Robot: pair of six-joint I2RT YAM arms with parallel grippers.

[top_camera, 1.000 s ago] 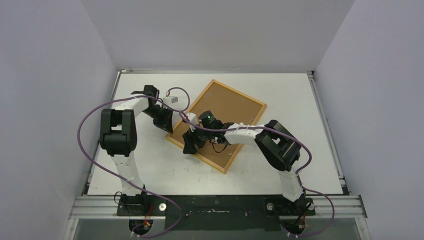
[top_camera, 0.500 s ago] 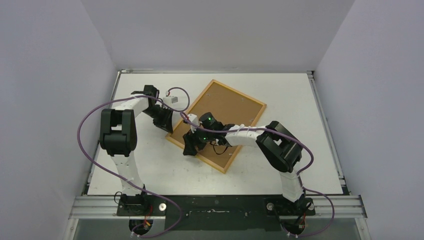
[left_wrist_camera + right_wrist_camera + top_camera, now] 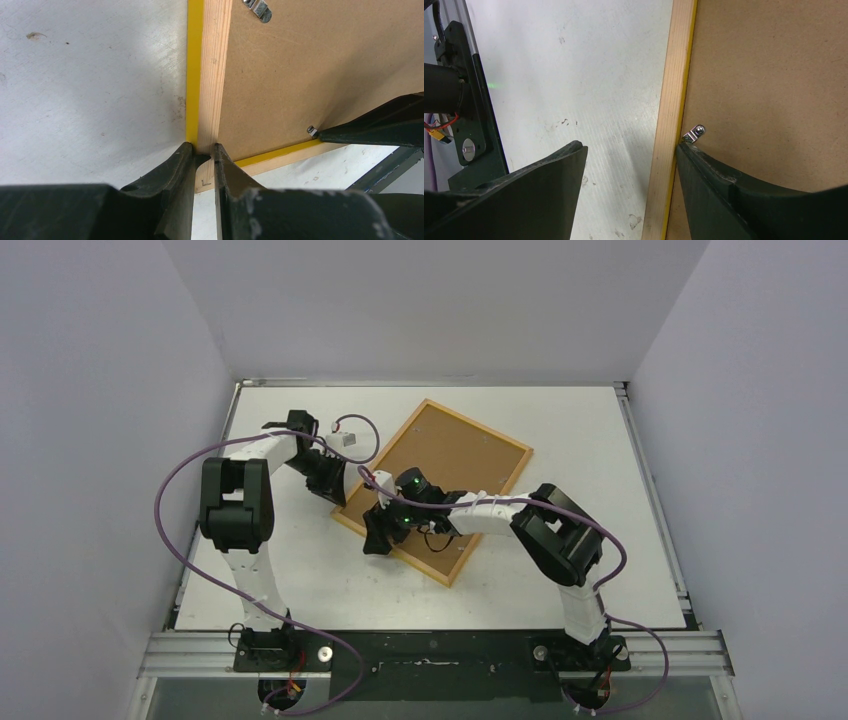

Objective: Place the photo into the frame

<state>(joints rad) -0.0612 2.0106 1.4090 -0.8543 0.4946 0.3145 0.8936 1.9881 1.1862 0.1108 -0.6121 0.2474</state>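
Right jaws leftward, open astride frame (image 3: 666, 150) by clip (image 3: 695, 133); left jaws tight on corner.

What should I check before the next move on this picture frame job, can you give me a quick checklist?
1. Left pincer clamped on the frame rail near a corner: ok.
2. Frame lying face down on the table, yellow front underneath: ok.
3. Right pincer open, astride the rail, one fingertip at the metal tab: ok.
4. Brown backing board lying inside the frame's rails: ok.
5. Whether that tab is turned fully over the board: cannot tell.
6. Where the photo is: cannot tell; it shows in no view, and the board covers the opening.
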